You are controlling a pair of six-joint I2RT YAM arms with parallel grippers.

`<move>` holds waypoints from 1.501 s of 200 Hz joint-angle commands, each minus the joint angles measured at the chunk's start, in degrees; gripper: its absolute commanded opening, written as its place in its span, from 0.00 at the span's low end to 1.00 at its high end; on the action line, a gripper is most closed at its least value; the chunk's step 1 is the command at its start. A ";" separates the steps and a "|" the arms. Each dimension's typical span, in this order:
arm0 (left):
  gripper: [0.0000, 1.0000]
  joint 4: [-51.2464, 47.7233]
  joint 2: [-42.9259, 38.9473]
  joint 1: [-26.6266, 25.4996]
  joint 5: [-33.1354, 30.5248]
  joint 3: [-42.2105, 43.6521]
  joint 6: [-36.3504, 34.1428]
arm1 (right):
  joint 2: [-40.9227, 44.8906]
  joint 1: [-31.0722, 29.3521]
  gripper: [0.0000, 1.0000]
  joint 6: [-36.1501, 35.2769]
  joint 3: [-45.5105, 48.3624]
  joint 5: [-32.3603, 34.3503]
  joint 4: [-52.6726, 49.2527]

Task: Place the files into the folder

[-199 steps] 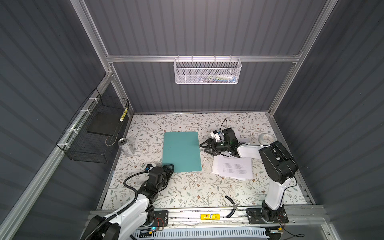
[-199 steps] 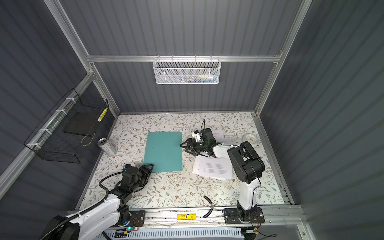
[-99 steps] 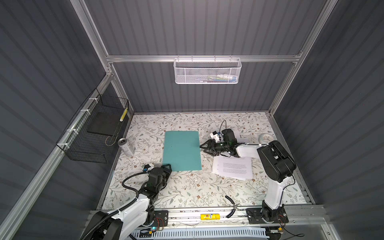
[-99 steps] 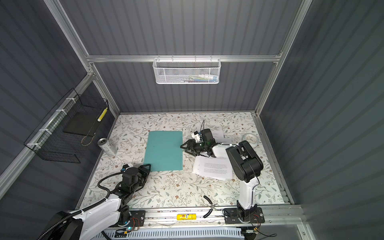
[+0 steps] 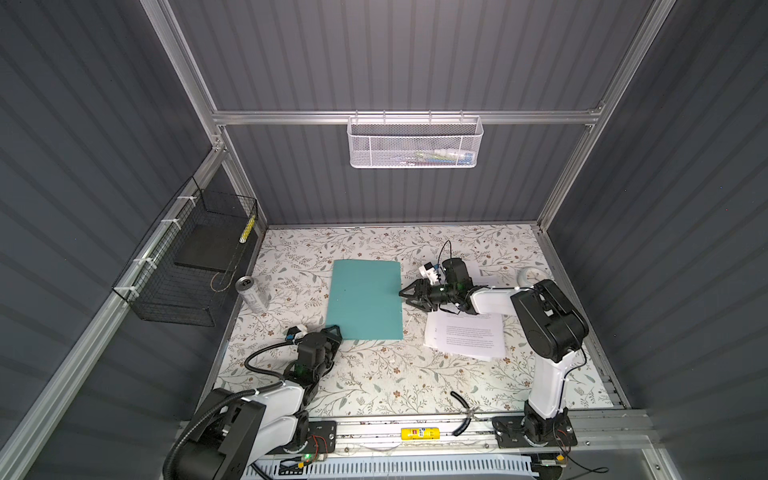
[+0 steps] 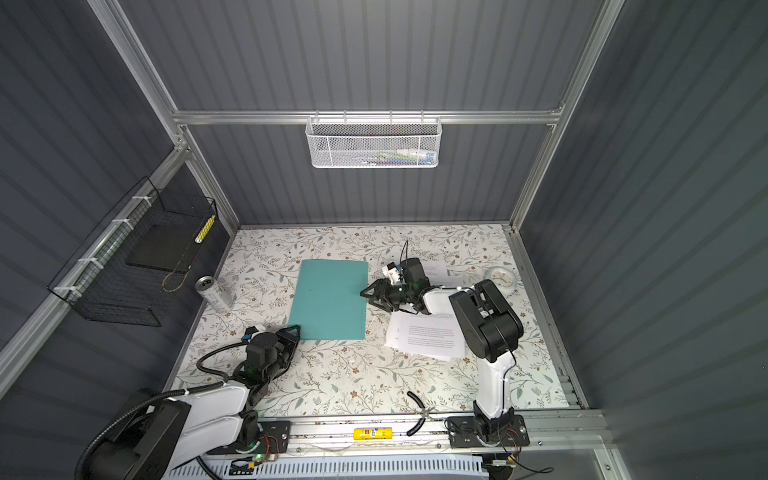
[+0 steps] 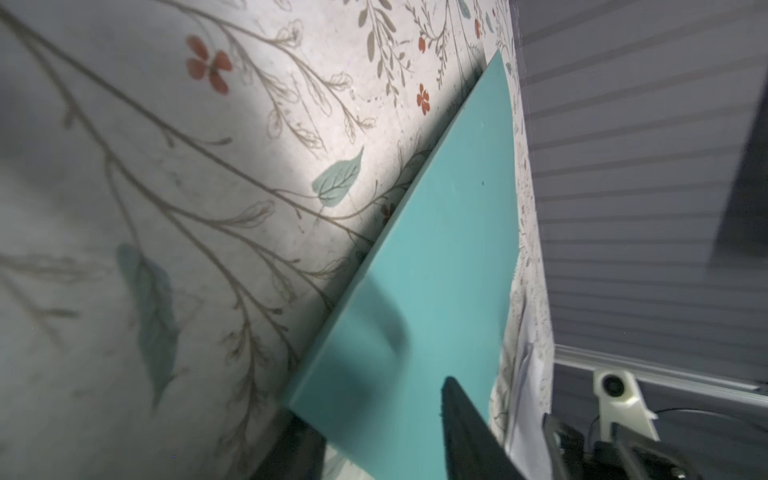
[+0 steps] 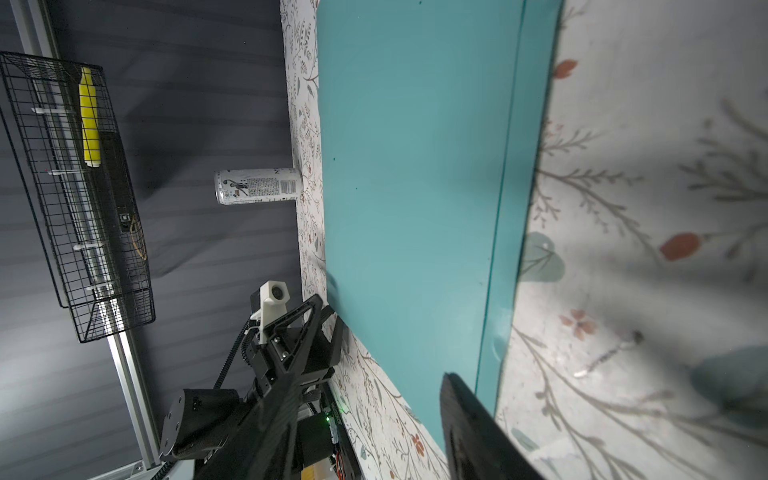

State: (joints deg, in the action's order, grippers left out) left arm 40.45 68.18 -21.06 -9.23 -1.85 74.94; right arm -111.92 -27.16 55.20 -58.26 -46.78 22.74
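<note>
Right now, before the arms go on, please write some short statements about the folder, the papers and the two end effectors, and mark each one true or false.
1. The folder lies closed on the table. True.
2. The files are already inside it. False: the white sheets lie on the table beside the folder, on its right in both top views.
3. The right end effector is at the folder's right edge with its jaws apart. True.
4. The left end effector grips the can. False: the can stands alone near the left wall, and this end effector is at the folder's near left corner.
</note>
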 commanded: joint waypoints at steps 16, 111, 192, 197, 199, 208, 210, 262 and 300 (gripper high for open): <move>0.29 4.83 6.00 0.67 2.38 -1.73 -0.88 | -0.57 -0.09 0.57 0.25 -0.58 -0.70 1.16; 0.00 -8.85 -6.14 1.66 2.92 -6.83 -4.74 | 1.59 -0.14 0.59 -1.68 0.41 0.72 -1.08; 0.00 -14.31 -13.58 1.72 4.16 -6.63 -1.65 | 1.26 -0.09 0.57 -3.43 -0.03 2.24 -3.99; 0.00 -13.97 -13.68 1.72 4.31 -6.44 -1.25 | 1.18 -0.19 0.57 -3.22 -0.01 2.02 -3.73; 0.00 -13.92 -13.69 1.75 4.31 -6.38 -1.17 | 1.18 -0.20 0.57 -3.18 0.03 1.95 -3.64; 0.00 -13.82 -13.87 1.73 4.51 -6.29 -0.83 | 1.18 -0.20 0.57 -2.90 0.23 1.83 -3.03; 0.00 -13.82 -13.91 1.68 4.54 -6.25 -0.73 | 1.11 -0.27 0.57 -2.82 0.25 1.73 -2.81; 0.00 -12.56 -14.40 1.79 4.87 -5.47 0.71 | -1.07 -1.05 0.57 -1.04 -0.25 0.73 0.01; 0.00 -12.14 -14.56 1.80 5.53 -5.37 1.20 | -3.19 -1.81 0.57 -0.69 -1.83 1.06 -0.15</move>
State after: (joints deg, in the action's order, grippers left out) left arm 27.70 54.48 -19.75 -4.62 -7.66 75.55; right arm -113.12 -28.34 54.02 -58.33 -45.10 21.85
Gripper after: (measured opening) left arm 0.044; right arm 0.572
